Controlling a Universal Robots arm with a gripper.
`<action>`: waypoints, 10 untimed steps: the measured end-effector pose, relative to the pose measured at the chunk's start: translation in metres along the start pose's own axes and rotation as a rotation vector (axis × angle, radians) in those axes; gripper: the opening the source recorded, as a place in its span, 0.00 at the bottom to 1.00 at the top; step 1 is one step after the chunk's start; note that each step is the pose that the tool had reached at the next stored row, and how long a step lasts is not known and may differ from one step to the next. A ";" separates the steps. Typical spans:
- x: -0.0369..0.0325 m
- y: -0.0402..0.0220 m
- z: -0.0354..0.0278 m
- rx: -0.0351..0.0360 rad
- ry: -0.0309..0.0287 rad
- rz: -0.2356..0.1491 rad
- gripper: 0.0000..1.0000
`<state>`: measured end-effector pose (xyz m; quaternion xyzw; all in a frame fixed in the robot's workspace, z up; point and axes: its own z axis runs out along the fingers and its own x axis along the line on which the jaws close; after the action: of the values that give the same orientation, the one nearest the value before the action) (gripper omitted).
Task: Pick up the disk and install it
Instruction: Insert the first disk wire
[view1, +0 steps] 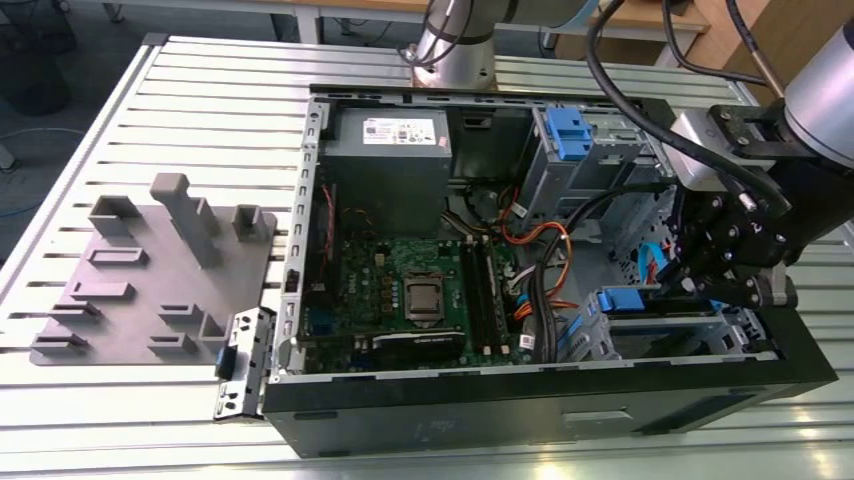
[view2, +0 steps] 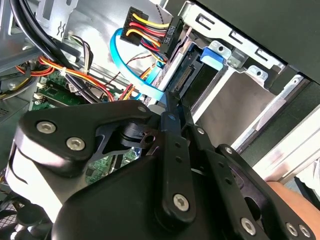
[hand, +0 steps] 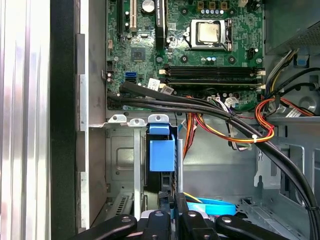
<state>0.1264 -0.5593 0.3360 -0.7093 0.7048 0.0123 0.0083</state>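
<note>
The disk (hand: 161, 150) stands on edge in the drive bay at the case's front corner, its blue rail tab (view2: 212, 55) and connector end (view2: 186, 76) showing. In the exterior view the disk (view1: 623, 300) sits in the bay at the case's lower right. My gripper (view1: 678, 293) hangs right over that bay. In both wrist views its black fingers (hand: 167, 207) are closed together, and the gripper (view2: 171, 102) tip rests at the disk's end, with nothing visibly between the fingers.
The open computer case (view1: 534, 400) lies on a slatted metal table (view1: 200, 120). Black, orange and blue cables (hand: 225, 117) cross beside the bay. A grey power supply (view1: 387, 130) and a blue bracket (view1: 567, 135) sit at the back. A grey fixture plate (view1: 147, 280) lies on the exterior view's left.
</note>
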 end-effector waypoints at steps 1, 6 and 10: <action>0.0000 0.0000 0.0000 0.0000 0.0000 0.000 0.16; 0.0000 0.0000 0.0019 0.0000 0.0003 0.000 0.16; 0.0001 0.0000 0.0026 0.0000 -0.0001 0.000 0.16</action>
<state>0.1264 -0.5592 0.3335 -0.7093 0.7047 0.0123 0.0083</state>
